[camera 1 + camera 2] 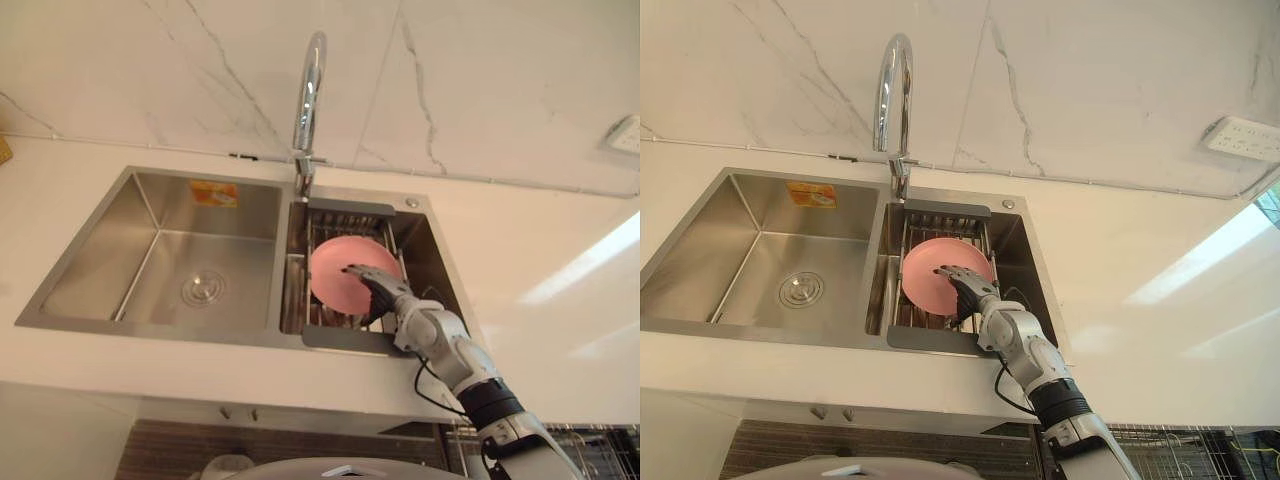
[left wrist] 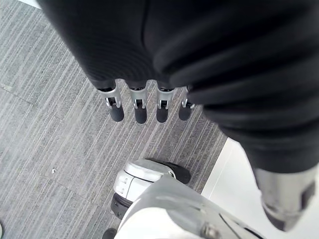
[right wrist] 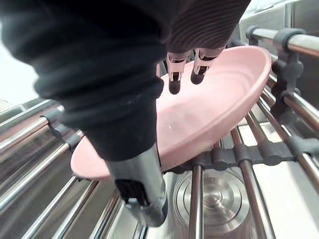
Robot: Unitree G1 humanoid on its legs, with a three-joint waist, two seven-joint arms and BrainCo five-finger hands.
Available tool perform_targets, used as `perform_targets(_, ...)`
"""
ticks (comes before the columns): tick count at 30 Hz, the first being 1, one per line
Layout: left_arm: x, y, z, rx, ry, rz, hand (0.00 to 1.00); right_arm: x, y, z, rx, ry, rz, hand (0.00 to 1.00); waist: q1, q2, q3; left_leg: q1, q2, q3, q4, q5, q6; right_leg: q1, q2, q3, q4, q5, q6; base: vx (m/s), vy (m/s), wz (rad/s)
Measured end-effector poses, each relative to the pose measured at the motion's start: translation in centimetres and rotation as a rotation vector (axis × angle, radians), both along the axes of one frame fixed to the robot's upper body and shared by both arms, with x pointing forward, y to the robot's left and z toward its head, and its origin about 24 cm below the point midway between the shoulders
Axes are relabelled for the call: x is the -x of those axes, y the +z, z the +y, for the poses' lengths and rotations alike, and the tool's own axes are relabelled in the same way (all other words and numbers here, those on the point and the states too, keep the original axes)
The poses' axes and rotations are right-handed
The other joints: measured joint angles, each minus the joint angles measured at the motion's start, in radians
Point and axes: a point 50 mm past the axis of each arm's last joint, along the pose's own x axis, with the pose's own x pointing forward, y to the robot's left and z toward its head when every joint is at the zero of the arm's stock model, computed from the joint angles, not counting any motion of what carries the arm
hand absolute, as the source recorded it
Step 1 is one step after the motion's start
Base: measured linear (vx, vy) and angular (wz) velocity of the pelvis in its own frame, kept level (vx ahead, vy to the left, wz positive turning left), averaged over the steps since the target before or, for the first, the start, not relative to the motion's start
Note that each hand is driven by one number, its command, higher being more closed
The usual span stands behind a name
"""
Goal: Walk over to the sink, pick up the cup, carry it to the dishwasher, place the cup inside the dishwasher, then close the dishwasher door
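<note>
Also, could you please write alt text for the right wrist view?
The right hand reaches over a pink plate lying tilted on the bars of a sink rack, fingers straight above its inside, thumb before its rim. A drain shows beneath the bars.

White marble wall (image 1: pixel 480 80) above pale counter (image 1: pixel 560 300); grey ribbed floor (image 2: pixel 60 149).
</note>
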Motion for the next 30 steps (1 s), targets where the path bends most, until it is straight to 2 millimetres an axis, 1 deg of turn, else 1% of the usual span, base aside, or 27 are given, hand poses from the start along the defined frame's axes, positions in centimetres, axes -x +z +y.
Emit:
perform_targets(6,0.1,0.0,0.2,-0.021,0.015,0.007,0.0,-0.3,-0.1,-0.3,0.071,-0.014,-0.085,0.0,0.003,-0.006,-0.003,0.001,-0.001,-0.002,0.0,0.0,0.0,0.003,0.0,-0.003,-0.001,0.0,0.0,0.0,0.0,0.0)
perform_targets(11,0.0,0.1,0.4,-0.055,0.009,0.02,0.0,-0.6,-0.5,-0.9,0.134,-0.05,-0.162,0.0,0.008,-0.01,-0.006,0.0,-0.001,-0.014,0.0,0.001,0.0,0.008,0.0,-0.014,-0.001,0.0,0.0,-0.01,-0.002,0.06)
perform_targets(14,0.0,0.1,0.6,-0.061,0.007,0.019,0.0,-0.7,-0.8,-1.4,0.137,-0.08,-0.182,0.0,0.008,-0.016,-0.008,-0.002,-0.001,-0.024,0.0,0.003,-0.001,0.013,0.0,-0.026,-0.001,-0.001,-0.001,-0.01,-0.006,0.1)
perform_targets(15,-0.1,0.1,0.7,-0.063,0.006,0.019,0.0,-0.6,-1.2,-1.6,0.139,-0.093,-0.183,0.0,0.013,-0.017,-0.009,-0.002,-0.001,-0.026,0.0,0.003,-0.001,0.015,0.0,-0.028,-0.001,-0.002,-0.002,-0.01,-0.002,0.05)
perform_targets(18,-0.2,0.1,0.7,-0.068,-0.003,0.014,0.0,-0.6,-1.3,-1.8,0.133,-0.109,-0.221,0.0,0.024,-0.016,-0.009,-0.003,-0.002,-0.028,0.0,0.003,-0.001,0.015,0.0,-0.029,-0.001,-0.005,-0.005,0.0,0.0,0.0)
perform_targets(24,-0.2,0.2,0.8,-0.073,0.006,0.014,0.0,-0.9,-1.4,-1.8,0.137,-0.089,-0.211,0.0,0.023,-0.019,-0.008,-0.005,-0.003,-0.043,0.0,0.003,-0.001,0.02,0.0,-0.039,0.0,-0.015,-0.007,-0.01,-0.003,0.08)
perform_targets(27,-0.5,0.2,0.9,-0.089,0.004,0.005,0.0,-0.8,-1.6,-2.0,0.154,-0.069,-0.197,0.0,0.027,-0.023,-0.005,-0.013,-0.003,-0.058,0.0,0.004,-0.003,0.022,0.0,-0.055,0.0,-0.019,-0.006,0.0,-0.007,0.13)
perform_targets(30,-0.6,0.2,0.9,-0.09,0.004,0.002,0.0,-0.8,-1.6,-1.8,0.174,-0.033,-0.176,0.0,0.028,-0.024,-0.005,-0.014,-0.003,-0.059,0.0,0.005,-0.003,0.022,0.001,-0.057,0.0,-0.019,-0.005,0.0,-0.001,0.01)
